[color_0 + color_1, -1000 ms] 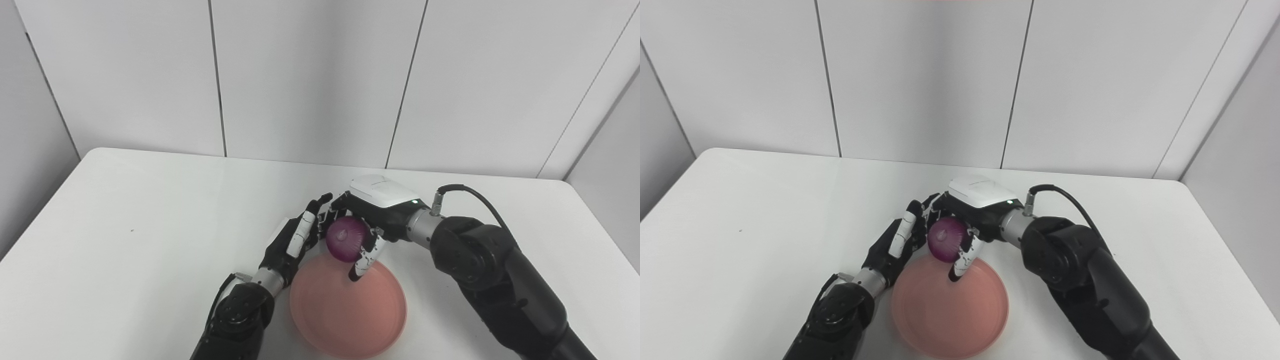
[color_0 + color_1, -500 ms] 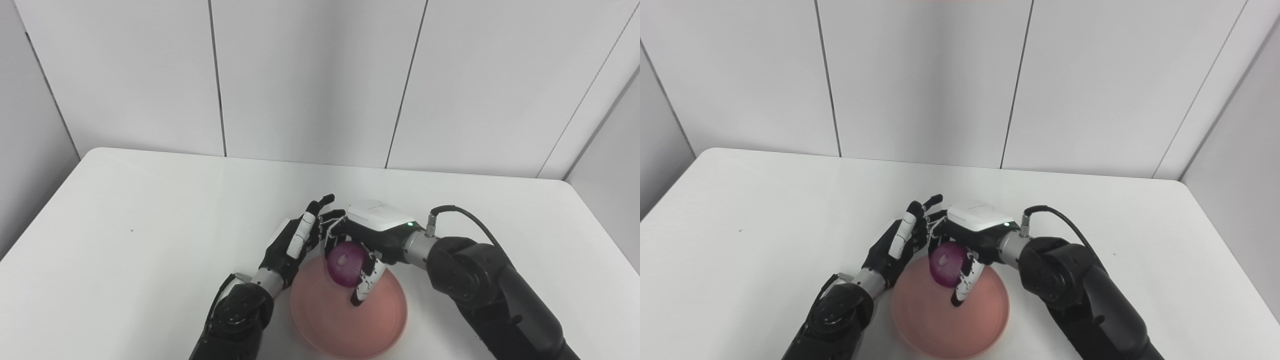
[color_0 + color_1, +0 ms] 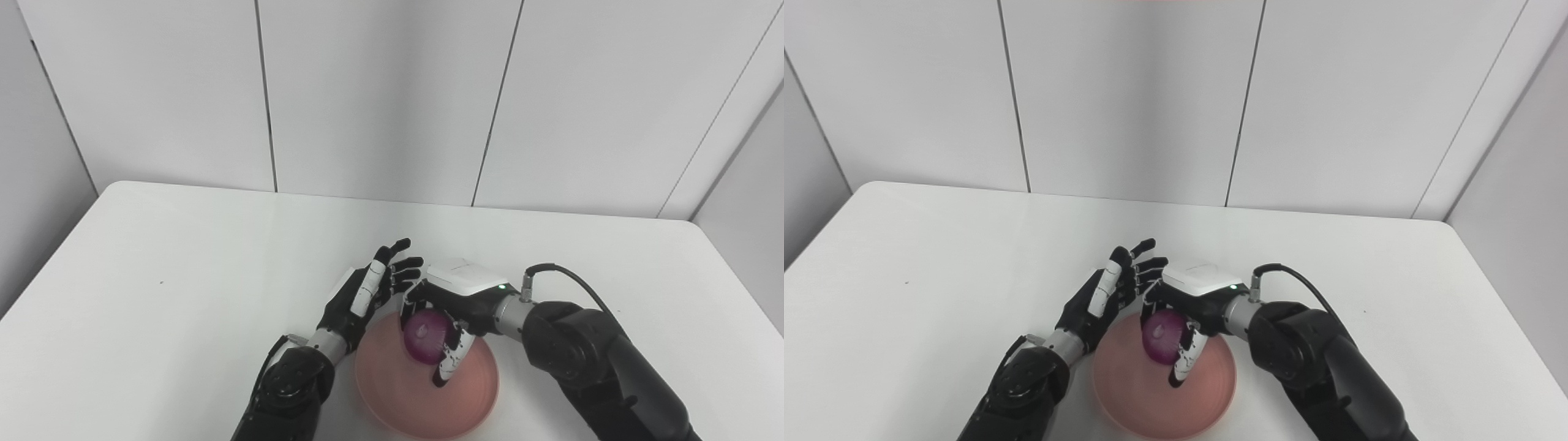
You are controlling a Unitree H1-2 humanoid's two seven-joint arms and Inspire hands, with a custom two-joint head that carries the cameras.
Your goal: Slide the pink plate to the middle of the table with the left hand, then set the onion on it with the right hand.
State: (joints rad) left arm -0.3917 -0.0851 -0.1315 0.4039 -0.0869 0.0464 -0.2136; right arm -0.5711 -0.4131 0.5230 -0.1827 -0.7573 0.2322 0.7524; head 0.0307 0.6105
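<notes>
Over the pink plate (image 3: pixel 392 392), near the table's front edge and roughly midway across it, the onion (image 3: pixel 424 335) is being held by the right hand (image 3: pixel 450 306), whose fingers (image 3: pixel 450 362) are being kept curled around the bulb, with the thumb running down its front side. The onion is being carried low over the plate's far half; whether its underside is touching the plate surface cannot be told from either eye view, since the contact line is being hidden by the bulb itself and the thumb. The left hand (image 3: pixel 1105 300) is being held just beside the plate's far-left rim, fingers spread and apart, nothing being gripped; contact with the rim cannot be confirmed. Judgement on step: the plate is being taken as already placed at mid-table, so the slide is being counted as done, and the second step, setting the onion down, is being worked through at its final stage. Judgement on next move: a short descent is being called for until the bulb is being borne by the plate, followed by a gradual opening of the right hand's fingers, so that the round onion is not being nudged into a roll toward the rim. Clearance from the left hand is also being called for, as the two hands are being held close together above the white table (image 3: pixel 153 275).
</notes>
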